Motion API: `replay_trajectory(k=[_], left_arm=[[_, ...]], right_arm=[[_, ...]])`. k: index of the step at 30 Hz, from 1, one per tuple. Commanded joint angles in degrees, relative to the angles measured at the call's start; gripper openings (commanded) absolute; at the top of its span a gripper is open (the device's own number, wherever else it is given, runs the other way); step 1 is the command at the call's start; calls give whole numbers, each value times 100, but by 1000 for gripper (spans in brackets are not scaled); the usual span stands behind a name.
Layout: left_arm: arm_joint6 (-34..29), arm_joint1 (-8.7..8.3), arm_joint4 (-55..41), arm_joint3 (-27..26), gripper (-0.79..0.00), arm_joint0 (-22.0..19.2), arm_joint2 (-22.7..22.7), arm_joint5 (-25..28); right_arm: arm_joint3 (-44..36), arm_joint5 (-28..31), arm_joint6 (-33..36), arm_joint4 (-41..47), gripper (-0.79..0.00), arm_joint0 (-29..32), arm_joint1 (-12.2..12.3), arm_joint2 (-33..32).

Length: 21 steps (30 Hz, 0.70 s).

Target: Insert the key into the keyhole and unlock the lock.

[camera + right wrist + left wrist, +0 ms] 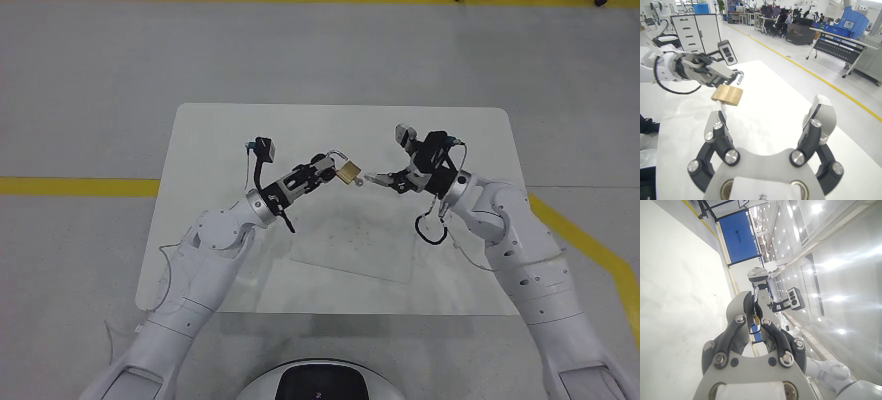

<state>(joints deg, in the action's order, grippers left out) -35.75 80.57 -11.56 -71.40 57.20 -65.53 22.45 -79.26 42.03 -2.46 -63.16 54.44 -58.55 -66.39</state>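
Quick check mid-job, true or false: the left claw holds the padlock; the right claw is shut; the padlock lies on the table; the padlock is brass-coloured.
1. The left claw holds the padlock: true.
2. The right claw is shut: false; its fingers stand wide apart.
3. The padlock lies on the table: false; it is held up in the air above it.
4. The padlock is brass-coloured: true.

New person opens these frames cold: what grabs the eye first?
The brass padlock stands out, held in the air over the white table by the left gripper, whose fingers are shut on its shackle end. Facing it is the right gripper, fingers spread wide, one of them close under the lock body.
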Motion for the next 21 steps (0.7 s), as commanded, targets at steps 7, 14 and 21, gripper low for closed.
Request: replay_trajectory(k=[7,14,21], left_arm=[[-164,-44,179,-66,-785,65,0,4],[-182,-53,178,-97,-785,91,47,72],[-142,-70,188,-125,-785,171,54,140]], right_arm=[[314,-9,-197,69,0,-175,-75,123],[419,315,241,-97,0,-303,-135,446],[547,217,29,-90,0,-324,-138,311]])
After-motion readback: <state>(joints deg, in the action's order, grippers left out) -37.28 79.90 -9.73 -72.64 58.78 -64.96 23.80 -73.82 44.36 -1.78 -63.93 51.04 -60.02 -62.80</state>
